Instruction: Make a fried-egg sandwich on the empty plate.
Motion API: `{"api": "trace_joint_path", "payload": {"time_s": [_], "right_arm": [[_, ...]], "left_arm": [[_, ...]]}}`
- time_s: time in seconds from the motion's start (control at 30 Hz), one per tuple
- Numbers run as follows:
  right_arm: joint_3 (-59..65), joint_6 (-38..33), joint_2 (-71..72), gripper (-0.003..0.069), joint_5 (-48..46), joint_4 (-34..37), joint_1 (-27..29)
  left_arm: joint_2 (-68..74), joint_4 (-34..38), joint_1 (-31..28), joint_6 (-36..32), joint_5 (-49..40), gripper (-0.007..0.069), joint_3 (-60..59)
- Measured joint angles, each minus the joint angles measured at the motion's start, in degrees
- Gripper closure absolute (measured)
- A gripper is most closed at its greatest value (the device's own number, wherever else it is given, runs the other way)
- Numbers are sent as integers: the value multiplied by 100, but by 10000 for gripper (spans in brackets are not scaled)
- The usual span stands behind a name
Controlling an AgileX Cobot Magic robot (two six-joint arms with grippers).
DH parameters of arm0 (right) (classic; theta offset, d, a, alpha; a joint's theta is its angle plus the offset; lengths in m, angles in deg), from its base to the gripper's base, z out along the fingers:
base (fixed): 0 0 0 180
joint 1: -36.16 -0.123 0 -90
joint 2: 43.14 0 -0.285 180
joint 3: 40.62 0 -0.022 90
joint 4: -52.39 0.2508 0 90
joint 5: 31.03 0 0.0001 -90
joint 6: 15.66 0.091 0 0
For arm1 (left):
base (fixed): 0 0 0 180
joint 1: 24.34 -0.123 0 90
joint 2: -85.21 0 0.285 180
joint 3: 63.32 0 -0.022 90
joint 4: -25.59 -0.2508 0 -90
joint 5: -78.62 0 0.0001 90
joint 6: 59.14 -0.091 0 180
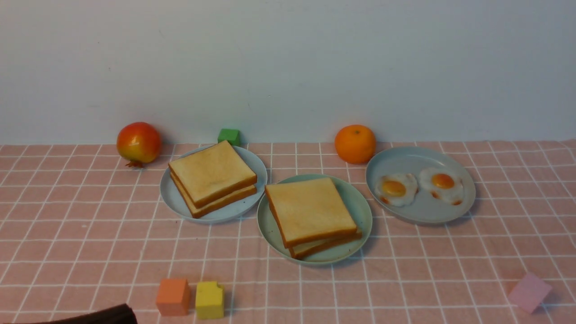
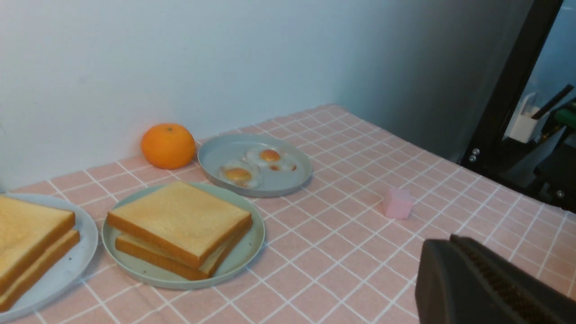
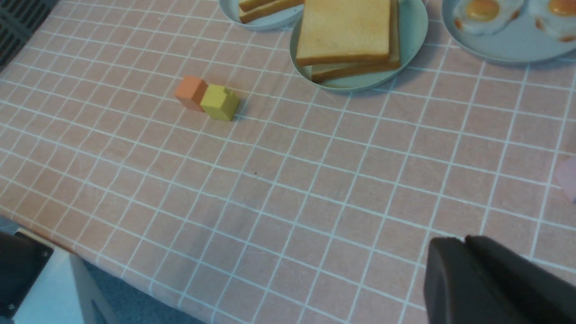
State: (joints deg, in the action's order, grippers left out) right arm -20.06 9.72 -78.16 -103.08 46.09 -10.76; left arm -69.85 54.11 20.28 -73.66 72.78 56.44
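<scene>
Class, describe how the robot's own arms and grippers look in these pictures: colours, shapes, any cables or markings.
The left gripper and right gripper look alike: dark grey, matt, blocky fingers, with no markings that I can see. Of the arms, the front view shows only a rounded black piece at its lower left edge. No cables can be made out on it.

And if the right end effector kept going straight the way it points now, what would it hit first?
Probably the tiled tabletop, short of the plates; its height above the tiles is hard to judge.
</scene>
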Motion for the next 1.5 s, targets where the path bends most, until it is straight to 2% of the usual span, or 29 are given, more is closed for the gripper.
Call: {"api": "trace_joint_path", "payload": {"time_s": [0.1,0.13,0.2,0.23,0.33,0.47,0.57,0.67,0.73,1.5], "right_arm": [[162,0,0,583,0,-34,472],[204,0,14,584,0,-185,848],[289,-4,75,589,6,-238,1206],[483,-107,219,606,147,-201,1619],[1299,-640,714,655,1452,-63,2646],[3171,-1271,1519,664,3656,128,4075],[4441,-1391,2094,664,4743,196,4561],[5563,-1401,2618,664,5385,190,4726],[5782,-1401,2750,664,5100,190,4725],[5795,-1489,2797,658,4947,151,4725]], "left_arm": [[0,0,0,2,-95,613,0],[0,0,0,7,-142,613,0],[0,0,0,7,-165,613,0],[0,0,0,7,-189,613,0],[0,0,0,7,-208,613,0],[0,0,0,13,-246,613,0],[0,0,0,20,-316,613,0],[0,0,0,20,-328,613,0],[0,0,0,20,-334,613,0],[0,0,0,20,-389,613,0]]}}
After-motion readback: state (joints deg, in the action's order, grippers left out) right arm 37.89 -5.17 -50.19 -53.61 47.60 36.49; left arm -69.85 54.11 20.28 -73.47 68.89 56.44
